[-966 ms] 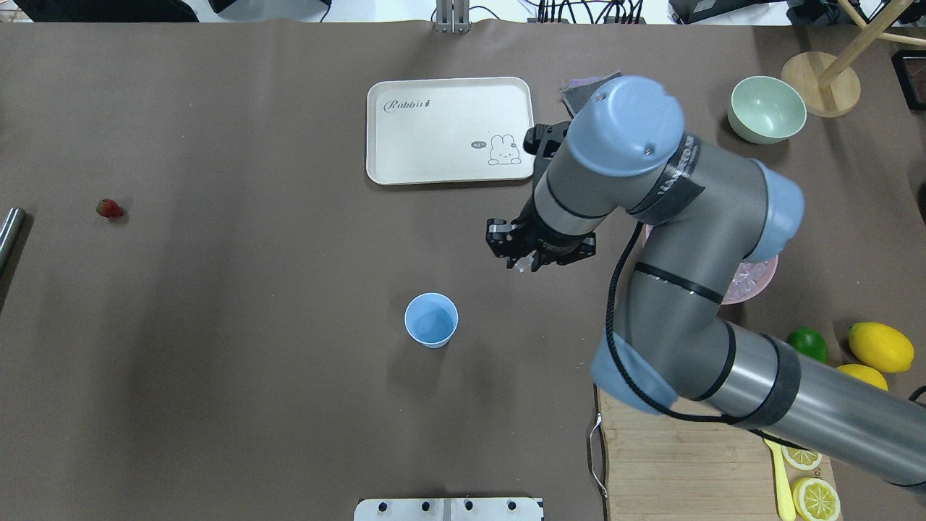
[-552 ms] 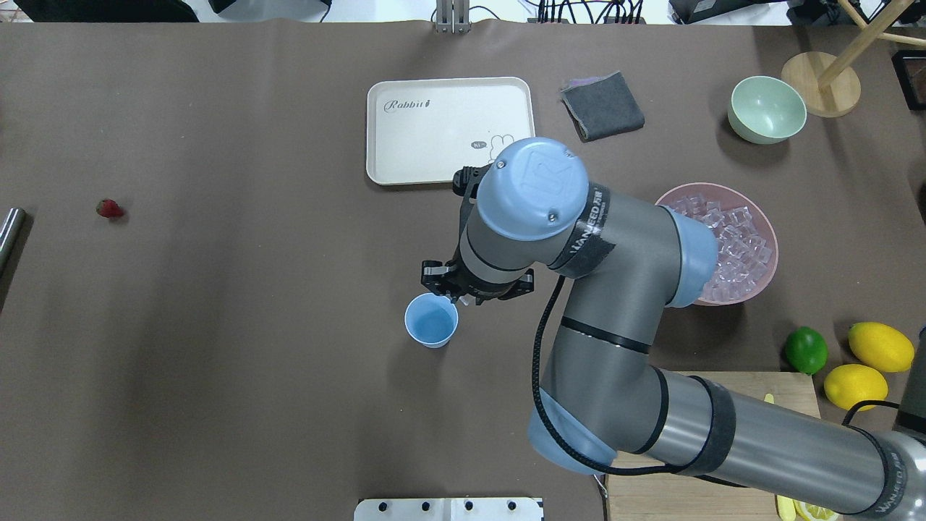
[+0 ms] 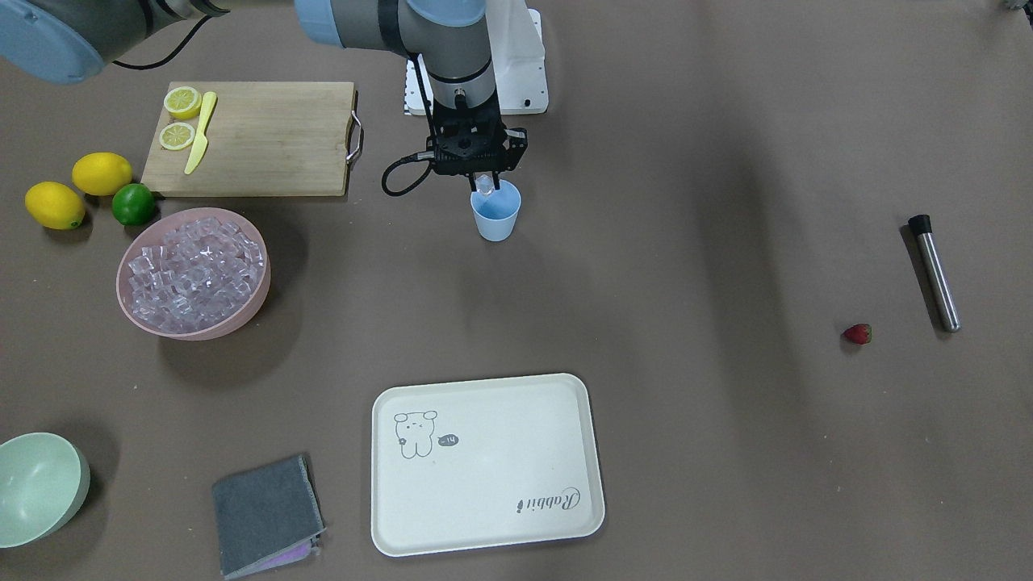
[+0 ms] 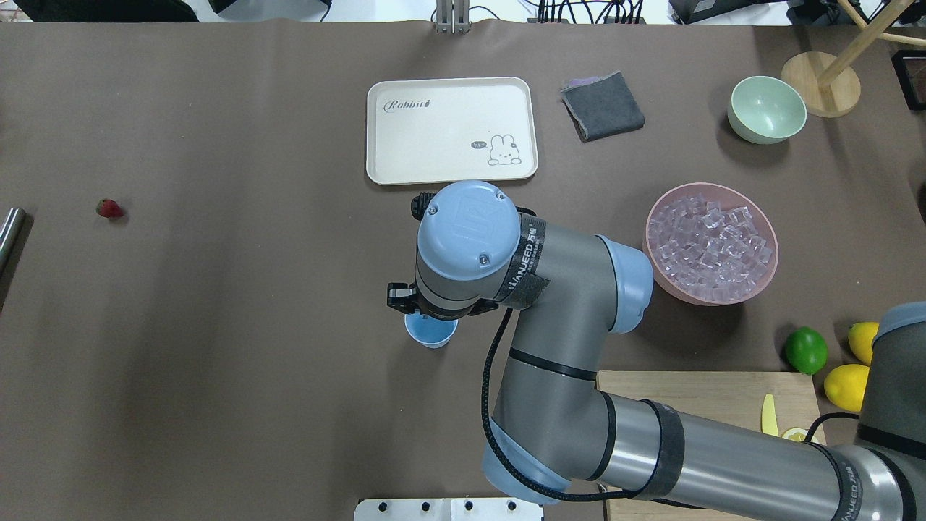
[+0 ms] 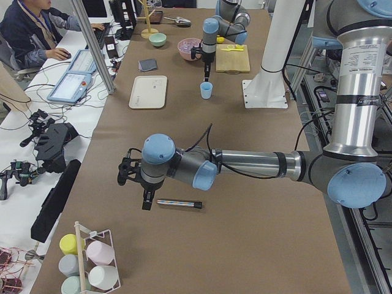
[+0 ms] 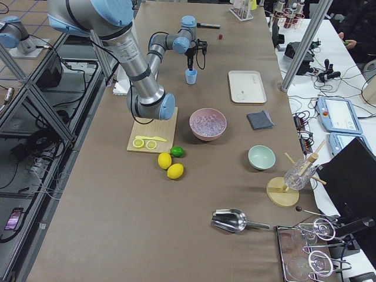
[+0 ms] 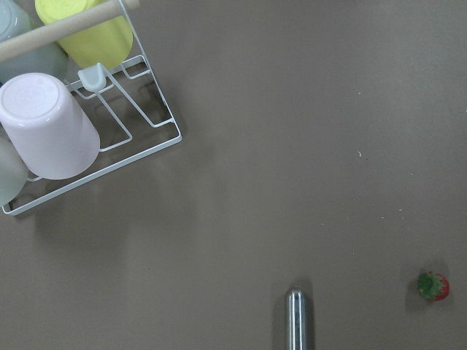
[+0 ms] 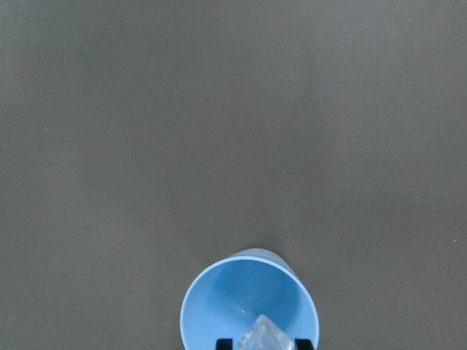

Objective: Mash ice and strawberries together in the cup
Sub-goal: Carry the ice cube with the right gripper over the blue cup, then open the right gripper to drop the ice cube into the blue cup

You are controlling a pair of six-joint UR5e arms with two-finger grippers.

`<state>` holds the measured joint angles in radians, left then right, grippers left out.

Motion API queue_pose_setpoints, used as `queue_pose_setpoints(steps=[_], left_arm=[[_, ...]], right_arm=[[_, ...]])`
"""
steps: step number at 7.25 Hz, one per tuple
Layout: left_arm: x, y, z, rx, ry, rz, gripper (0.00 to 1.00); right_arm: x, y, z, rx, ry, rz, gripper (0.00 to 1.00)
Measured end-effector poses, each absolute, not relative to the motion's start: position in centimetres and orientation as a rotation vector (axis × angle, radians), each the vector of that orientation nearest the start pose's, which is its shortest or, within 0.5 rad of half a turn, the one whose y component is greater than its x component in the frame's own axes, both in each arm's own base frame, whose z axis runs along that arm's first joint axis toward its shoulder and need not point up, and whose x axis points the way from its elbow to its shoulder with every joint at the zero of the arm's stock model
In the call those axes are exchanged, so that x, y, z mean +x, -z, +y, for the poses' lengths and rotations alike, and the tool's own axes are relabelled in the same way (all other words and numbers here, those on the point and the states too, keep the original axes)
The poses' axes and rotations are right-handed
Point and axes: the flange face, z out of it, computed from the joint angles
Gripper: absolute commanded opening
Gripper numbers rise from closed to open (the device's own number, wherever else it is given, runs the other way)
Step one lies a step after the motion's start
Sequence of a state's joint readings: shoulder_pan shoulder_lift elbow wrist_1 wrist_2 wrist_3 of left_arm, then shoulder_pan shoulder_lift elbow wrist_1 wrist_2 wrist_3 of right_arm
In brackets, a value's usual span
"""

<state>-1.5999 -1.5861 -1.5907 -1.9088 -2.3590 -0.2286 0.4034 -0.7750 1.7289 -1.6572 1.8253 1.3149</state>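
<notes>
The right gripper (image 3: pixel 483 187) hangs with its jaws pinching one ice cube (image 8: pixel 266 337). The blue cup (image 3: pixel 495 213) stands straight beneath them, with the cube just over its mouth. The strawberry (image 3: pixel 857 333) lies well away from those jaws, near a metal rod (image 3: pixel 934 273). The left gripper (image 5: pixel 146 202) hovers by that rod; whether its jaws are spread I cannot tell.

Brown table (image 4: pixel 217 398) is carrying a tray (image 4: pixel 434 145). Cup (image 3: pixel 495 222) is standing robot-side of the tray; cloth (image 4: pixel 602 106), pink bowl (image 4: pixel 649 242), green bowl (image 4: pixel 767 108) and board (image 4: pixel 687 391) are sitting right of it; strawberry (image 4: pixel 109 208) and rod (image 3: pixel 936 274) are lying far left of it.
</notes>
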Motion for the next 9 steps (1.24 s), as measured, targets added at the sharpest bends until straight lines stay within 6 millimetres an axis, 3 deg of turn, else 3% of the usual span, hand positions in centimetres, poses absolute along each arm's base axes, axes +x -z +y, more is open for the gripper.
queue_pose_setpoints(steps=[1, 2, 4, 5, 6, 9], left_arm=[[-7.8, -60.3, -51.3, 0.273, 0.096, 0.81, 0.98], [-7.8, -60.5, -51.1, 0.27, 0.098, 0.81, 0.98], [-7.8, -61.0, -50.6, 0.264, 0.101, 0.81, 0.98], [-7.8, -61.0, -50.6, 0.264, 0.1, 0.81, 0.98], [-7.8, -61.1, -50.6, 0.264, 0.1, 0.81, 0.98], [-7.8, -61.1, -50.5, 0.263, 0.1, 0.809, 0.98]], right_arm=[[-57.6, -12.7, -36.0, 0.057, -0.024, -0.889, 0.3], [-57.8, -12.8, -35.8, 0.06, -0.021, -0.886, 0.38], [-58.1, -12.8, -35.6, 0.064, -0.017, -0.89, 0.68], [-58.2, -12.7, -35.6, 0.07, -0.016, -0.901, 0.74], [-58.5, -12.8, -35.6, 0.074, -0.016, -0.911, 0.87], [-58.3, -12.9, -35.9, 0.086, -0.022, -0.919, 0.9]])
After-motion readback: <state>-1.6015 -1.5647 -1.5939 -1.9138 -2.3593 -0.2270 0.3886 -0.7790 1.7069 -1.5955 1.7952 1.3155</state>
